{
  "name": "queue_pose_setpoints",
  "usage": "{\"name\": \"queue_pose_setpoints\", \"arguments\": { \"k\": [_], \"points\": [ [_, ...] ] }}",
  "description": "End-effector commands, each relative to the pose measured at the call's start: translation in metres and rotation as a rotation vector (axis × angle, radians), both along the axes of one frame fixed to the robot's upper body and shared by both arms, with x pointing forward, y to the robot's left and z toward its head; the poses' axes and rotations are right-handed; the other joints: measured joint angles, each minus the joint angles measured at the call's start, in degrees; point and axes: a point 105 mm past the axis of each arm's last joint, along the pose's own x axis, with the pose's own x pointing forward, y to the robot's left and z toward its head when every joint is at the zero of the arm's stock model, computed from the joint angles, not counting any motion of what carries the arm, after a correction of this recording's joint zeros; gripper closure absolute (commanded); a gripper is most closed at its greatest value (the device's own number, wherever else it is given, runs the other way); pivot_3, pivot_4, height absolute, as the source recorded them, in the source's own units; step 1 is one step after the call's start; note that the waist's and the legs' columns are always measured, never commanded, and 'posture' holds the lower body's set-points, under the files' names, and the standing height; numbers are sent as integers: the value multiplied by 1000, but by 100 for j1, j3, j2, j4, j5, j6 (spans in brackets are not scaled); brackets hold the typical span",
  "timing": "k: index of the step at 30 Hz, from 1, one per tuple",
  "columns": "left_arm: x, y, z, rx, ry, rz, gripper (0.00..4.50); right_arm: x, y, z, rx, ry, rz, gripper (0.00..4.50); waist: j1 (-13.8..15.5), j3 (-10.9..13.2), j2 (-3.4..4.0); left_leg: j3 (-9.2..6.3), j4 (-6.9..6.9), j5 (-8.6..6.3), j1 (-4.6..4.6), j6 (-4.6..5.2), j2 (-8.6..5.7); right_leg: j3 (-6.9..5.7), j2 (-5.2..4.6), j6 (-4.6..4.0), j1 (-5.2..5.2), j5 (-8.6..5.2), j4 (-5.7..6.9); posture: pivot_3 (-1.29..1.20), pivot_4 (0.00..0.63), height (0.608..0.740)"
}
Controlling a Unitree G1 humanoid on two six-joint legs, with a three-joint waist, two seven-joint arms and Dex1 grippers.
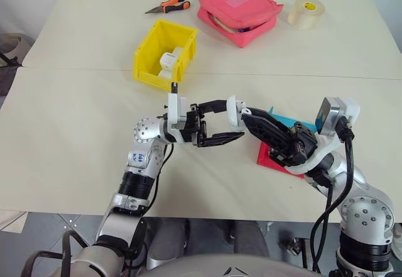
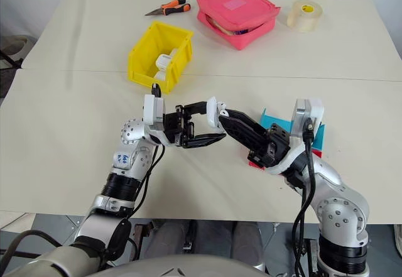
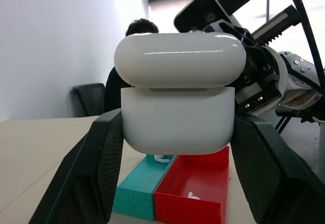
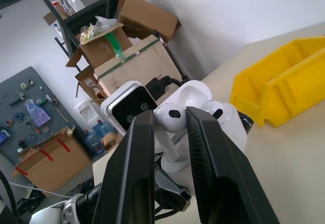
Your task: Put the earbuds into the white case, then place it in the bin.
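The white case and an earbud are showing glossy smooth plastic; the bin is looking like smooth plastic; the table is appearing matt.

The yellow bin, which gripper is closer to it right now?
Left. The left gripper holds the white case above the table just in front of the bin. The right gripper meets it from the right, pinching an earbud at the case, slightly farther off.

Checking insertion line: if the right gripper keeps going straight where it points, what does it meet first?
Probably the small glossy white plastic earbud case, lid open, held in the left gripper. The right gripper pinches a tiny white earbud just before it.
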Motion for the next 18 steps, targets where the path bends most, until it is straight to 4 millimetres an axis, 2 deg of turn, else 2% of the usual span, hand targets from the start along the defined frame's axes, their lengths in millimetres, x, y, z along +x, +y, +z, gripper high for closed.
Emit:
{"name": "queue_pose_setpoints", "arguments": {
  "k": [1, 9, 13, 16, 18],
  "points": [
    [-4, -1, 12, -37, -43, -5, 1729, 2, -2, -4, -5, -14, -18, 3963, -2, 0, 0, 0, 0, 0, 0, 0, 0, 0, 0, 0, 0, 0, 0, 0, 150, 740],
    [-3, -1, 14, -47, -44, 1, 1729, 4, -2, -14, -43, 19, -2, 3963, -1, 0, 0, 0, 0, 0, 0, 0, 0, 0, 0, 0, 0, 0, 0, 0, 150, 740],
    [-2, 0, 14, -44, -44, 3, 1729, 4, -1, -7, -84, -46, -4, 2618, -1, 0, 0, 0, 0, 0, 0, 0, 0, 0, 0, 0, 0, 0, 0, 0, 150, 740],
    [-3, 2, 13, -32, -39, 3, 1729, 8, -9, 0, -117, -104, -53, 1667, 9, 0, 0, 0, 0, 0, 0, 0, 0, 0, 0, 0, 0, 0, -1, 0, 150, 740],
    [-2, 9, 10, 0, -34, 19, 1729, 10, -24, 3, -152, -112, -86, 1667, 7, 0, 0, 1, 0, 0, 0, 0, -1, 0, -1, 0, 1, 0, -1, 0, 150, 740]
  ]
}}
